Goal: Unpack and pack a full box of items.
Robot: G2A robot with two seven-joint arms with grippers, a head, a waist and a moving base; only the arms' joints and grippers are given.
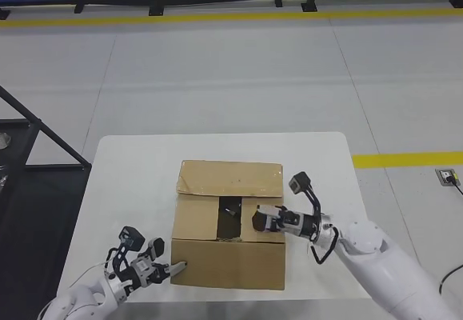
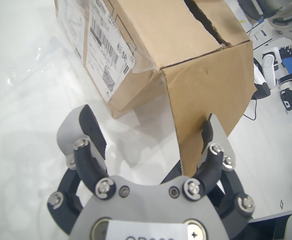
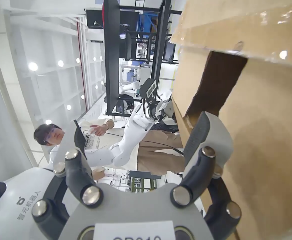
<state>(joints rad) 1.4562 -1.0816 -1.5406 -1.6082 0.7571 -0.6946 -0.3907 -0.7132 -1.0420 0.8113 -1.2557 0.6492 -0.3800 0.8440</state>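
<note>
1. At the middle of the desk [image 1: 135, 184], the cardboard box [image 1: 229, 248] is sitting upright. Its top flaps [image 1: 229, 178] are covering most of the opening and leaving a dark gap [image 1: 231, 218] between them.
2. Whatever is lying inside that gap is too dim to make out.
3. The right gripper [image 1: 259, 218] is hovering over the top of the box just beside the gap, spread wide and holding nothing. In the right wrist view one finger [image 3: 205, 131] is touching the cardboard edge at the opening.
4. The left gripper [image 1: 171, 268] is sitting at the near left corner of the box, also spread open and empty. One finger [image 2: 208, 131] is pressing against the edge of a cardboard panel [image 2: 205, 88] there.
5. Judging by this, the task is standing at its very start. The flaps are only being worked apart, while taking the items out and packing them back in are both waiting to be done.
</note>
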